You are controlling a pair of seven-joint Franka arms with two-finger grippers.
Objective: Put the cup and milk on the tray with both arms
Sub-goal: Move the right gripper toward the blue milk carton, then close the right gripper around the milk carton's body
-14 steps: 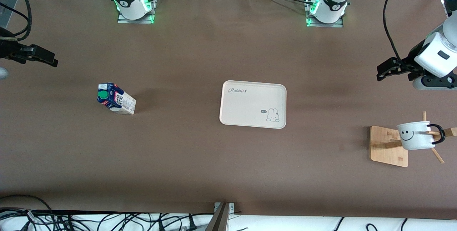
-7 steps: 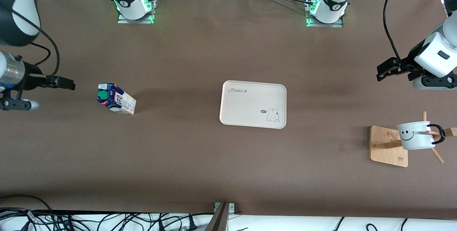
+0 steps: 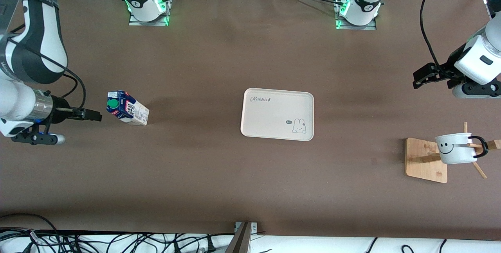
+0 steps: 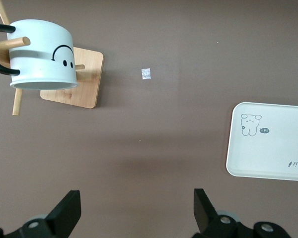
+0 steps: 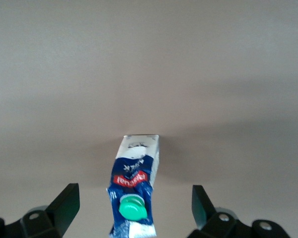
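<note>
The milk [image 3: 127, 108], a dark blue and white carton with a green cap, stands on the table toward the right arm's end. My right gripper [image 3: 94, 115] is open just beside it, apart from it; in the right wrist view the milk [image 5: 134, 196] lies between the open fingers [image 5: 64, 202]. The white smiley cup [image 3: 456, 148] hangs on a peg of a wooden rack [image 3: 424, 161] toward the left arm's end. My left gripper [image 3: 422, 78] is open and empty, up over bare table, nearer to the front camera than the rack. The cream tray [image 3: 278, 114] lies mid-table, with nothing on it.
The left wrist view shows the cup [image 4: 42, 54], the rack base [image 4: 82, 79], a small white scrap [image 4: 146, 74] on the table and the tray's end [image 4: 268, 141]. Cables lie along the table's near edge [image 3: 117, 241].
My right arm has swung in from the table's end and come down toward the milk, its gripper now close beside the carton. The left arm has not moved.
</note>
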